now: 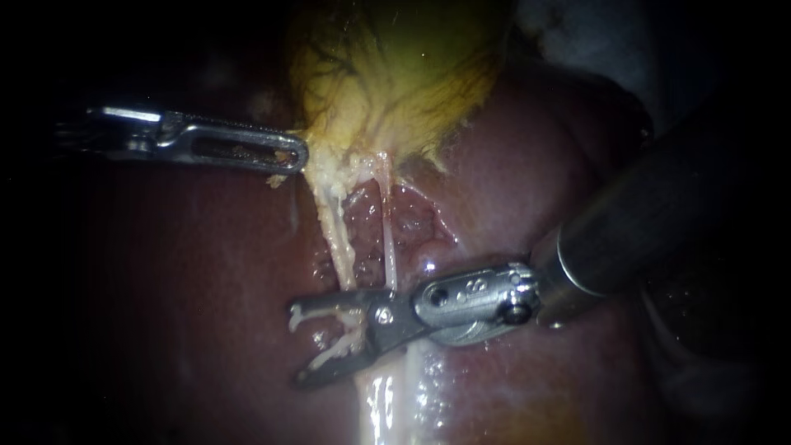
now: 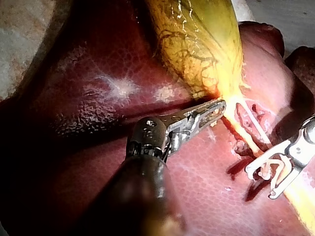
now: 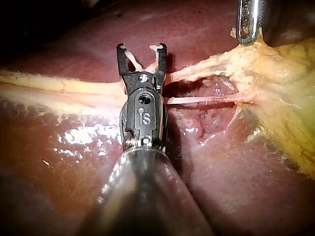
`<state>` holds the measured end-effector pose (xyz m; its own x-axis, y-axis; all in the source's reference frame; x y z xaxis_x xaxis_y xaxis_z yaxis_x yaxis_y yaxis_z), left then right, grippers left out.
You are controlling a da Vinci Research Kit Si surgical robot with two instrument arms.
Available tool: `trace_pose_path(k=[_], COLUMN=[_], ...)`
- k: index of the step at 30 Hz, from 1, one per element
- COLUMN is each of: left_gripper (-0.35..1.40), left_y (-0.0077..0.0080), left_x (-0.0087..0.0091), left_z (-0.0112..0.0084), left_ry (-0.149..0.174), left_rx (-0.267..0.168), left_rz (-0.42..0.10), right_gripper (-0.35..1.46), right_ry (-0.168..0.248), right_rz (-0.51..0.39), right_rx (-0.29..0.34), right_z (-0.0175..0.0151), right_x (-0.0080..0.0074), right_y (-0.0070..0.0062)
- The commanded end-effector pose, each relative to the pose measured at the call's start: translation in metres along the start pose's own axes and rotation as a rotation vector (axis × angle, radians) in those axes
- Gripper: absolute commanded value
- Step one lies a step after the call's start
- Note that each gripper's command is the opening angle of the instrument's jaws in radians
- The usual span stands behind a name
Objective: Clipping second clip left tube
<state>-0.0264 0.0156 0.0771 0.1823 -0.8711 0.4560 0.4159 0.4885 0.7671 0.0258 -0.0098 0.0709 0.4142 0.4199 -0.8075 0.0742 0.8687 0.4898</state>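
The gallbladder [image 1: 395, 74] lies on wet, glossy liver [image 1: 206, 272], with darkness all round. The left instrument [image 1: 288, 156] has its jaws clamped on the gallbladder's neck. From that neck the left tube [image 1: 336, 239] runs away across the liver. Well down it, the right instrument [image 1: 298, 346] stands with its jaws apart. A white clip [image 1: 317, 311] lines the jaws, and the tube crosses the gap near their hinge. A thinner tube [image 1: 387, 239] runs just beside.
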Motion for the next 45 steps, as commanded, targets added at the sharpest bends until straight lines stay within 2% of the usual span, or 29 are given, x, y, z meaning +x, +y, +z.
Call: trace_pose_path(k=[1, 4, 6, 11, 14, 17, 20, 28, 34, 45], left_gripper=[-0.35, -0.35, -0.35, -0.35, -0.35, -0.35, -0.35, -0.35, -0.35, -0.35], left_y=[0.0, 0.0, 0.0, 0.0001, 0.0001, 0.0001, 0.0002, 0.0002, 0.0002, -0.0001], left_x=[0.0, 0.0, 0.0001, 0.0, 0.0, 0.0, 0.0, 0.0, 0.0, 0.0], left_z=[0.0, 0.0, -0.0001, -0.0002, -0.0004, -0.0005, -0.0006, -0.0009, -0.001, -0.0011], left_ry=[0.0, 0.0, 0.0, 0.0, 0.0, 0.0, -0.001, -0.001, -0.001, -0.001], left_rx=[0.0, 0.0, 0.0, -0.001, -0.001, 0.0, -0.002, -0.003, -0.004, -0.005], left_rz=[0.0, 0.0, 0.0, 0.0, 0.001, 0.001, 0.0, 0.0, 0.0, -0.001], right_gripper=[0.52, 0.52, 0.51, 0.51, 0.51, 0.51, 0.51, 0.51, 0.5, 0.49], right_ry=[0.0, 0.001, -0.001, -0.019, 0.014, 0.039, 0.033, 0.009, -0.013, -0.034], right_rz=[0.0, 0.002, 0.018, 0.126, 0.18, 0.227, 0.253, 0.353, 0.442, 0.544], right_rx=[0.001, 0.007, 0.037, 0.165, 0.17, 0.172, 0.172, 0.173, 0.168, 0.153], right_z=[-0.0001, -0.0007, -0.0015, -0.0045, -0.0067, -0.0081, -0.0085, -0.009, -0.0086, -0.0067], right_x=[0.0, 0.0003, 0.0008, 0.0031, 0.0042, 0.0043, 0.0033, -0.0005, -0.0035, -0.0064], right_y=[-0.0001, -0.0002, 0.0, 0.0018, 0.0029, 0.0038, 0.0043, 0.0062, 0.007, 0.0082])
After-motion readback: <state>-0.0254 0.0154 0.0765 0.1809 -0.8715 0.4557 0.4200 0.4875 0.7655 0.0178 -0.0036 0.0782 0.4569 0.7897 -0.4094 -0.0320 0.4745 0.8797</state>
